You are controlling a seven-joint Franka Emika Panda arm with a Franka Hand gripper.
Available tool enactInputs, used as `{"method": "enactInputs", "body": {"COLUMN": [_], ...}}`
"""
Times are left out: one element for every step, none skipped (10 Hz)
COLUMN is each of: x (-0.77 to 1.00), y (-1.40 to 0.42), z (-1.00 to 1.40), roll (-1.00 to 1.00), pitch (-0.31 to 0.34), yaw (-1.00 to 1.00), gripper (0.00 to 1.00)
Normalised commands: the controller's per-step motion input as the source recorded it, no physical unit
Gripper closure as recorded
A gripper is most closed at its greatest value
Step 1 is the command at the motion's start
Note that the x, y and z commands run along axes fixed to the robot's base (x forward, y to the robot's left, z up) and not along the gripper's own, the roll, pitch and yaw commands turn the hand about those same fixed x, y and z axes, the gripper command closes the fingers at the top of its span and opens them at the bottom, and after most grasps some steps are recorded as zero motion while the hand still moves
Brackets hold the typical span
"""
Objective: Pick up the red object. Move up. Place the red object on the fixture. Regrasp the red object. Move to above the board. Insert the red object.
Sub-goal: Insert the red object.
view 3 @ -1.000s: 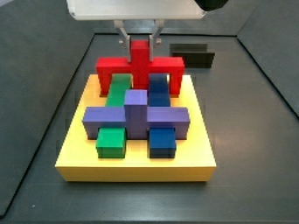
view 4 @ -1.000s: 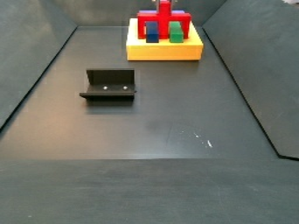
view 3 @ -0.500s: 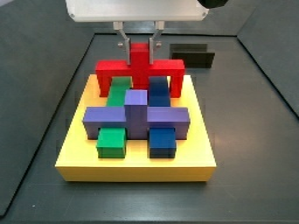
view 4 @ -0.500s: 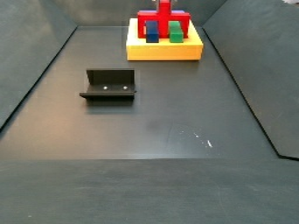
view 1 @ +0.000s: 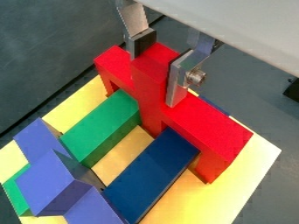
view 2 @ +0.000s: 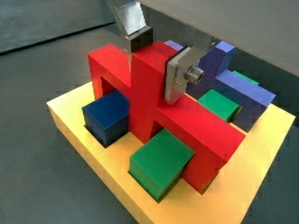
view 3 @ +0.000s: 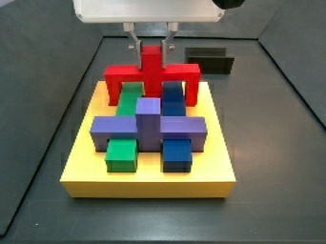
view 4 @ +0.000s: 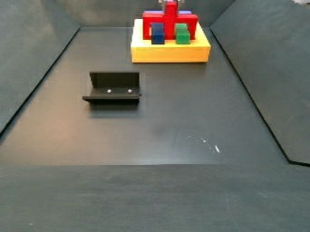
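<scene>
The red object (view 3: 121, 74) is a bridge-shaped piece with an upright post. It stands at the back of the yellow board (view 3: 152, 181), straddling a green block (view 1: 100, 131) and a blue block (view 1: 152, 175). My gripper (view 3: 152, 43) hangs straight above it, with its fingers (view 1: 179, 80) pressed on either side of the post, as both wrist views show (view 2: 158, 68). The red object (view 4: 154, 20) is not yet fully seated in the board (view 4: 169, 54). The fixture (view 4: 112, 88) stands bare on the floor.
A purple cross-shaped piece (view 3: 151, 124) fills the board's middle, with a small green block (view 3: 121, 152) and a small blue block (view 3: 177, 154) in front of it. Dark walls enclose the floor. The fixture (view 3: 211, 60) sits just behind the board.
</scene>
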Motion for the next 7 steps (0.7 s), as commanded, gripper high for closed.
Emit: {"method": "enactInputs", "body": {"x": [-0.28,-0.37,-0.29,0.16,0.25,0.18,0.04], "y": [-0.17,-0.15,-0.10,0.00,0.15,0.38,0.26], "z": [-0.27,-0.11,0.00,-0.16,-0.44,-0.80,-0.97], "roll": [-0.06,-0.11,-0.14,-0.07,0.00,-0.06,-0.05], "pitch": [-0.004,0.000,0.000,0.043,0.060,0.000,-0.033], "yaw": [0.00,-0.07,-0.06,0.00,0.09,0.10,0.07], "gripper": [1.00,1.00,1.00,1.00,1.00,1.00,1.00]}}
